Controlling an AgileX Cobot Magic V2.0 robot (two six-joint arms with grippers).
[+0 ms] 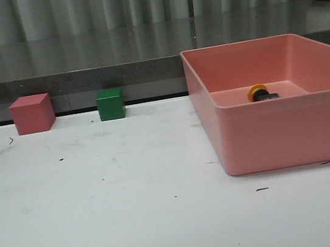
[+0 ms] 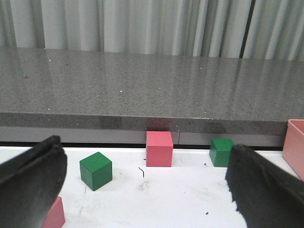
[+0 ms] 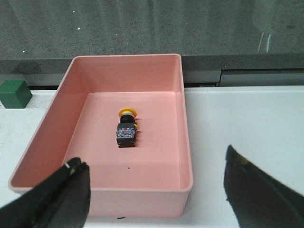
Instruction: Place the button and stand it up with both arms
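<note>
The button (image 1: 261,93) lies on its side on the floor of the pink tray (image 1: 277,132), its yellow-orange cap toward the tray's far wall. In the right wrist view the button (image 3: 127,128) shows its black body and bluish base, near the middle of the tray (image 3: 183,95). My right gripper (image 3: 154,164) hovers open over the tray's near end, well short of the button, with nothing between its fingers. Far from the button, my left gripper (image 2: 146,183) is wide open and empty over the white table. Neither arm shows in the front view.
A pink cube (image 1: 31,114) and a green cube (image 1: 110,104) stand at the table's back edge, below a grey counter. The left wrist view shows a green cube (image 2: 96,170), a pink cube (image 2: 159,148), another green cube (image 2: 221,152) and a pink cube (image 2: 54,213) beside the left finger.
</note>
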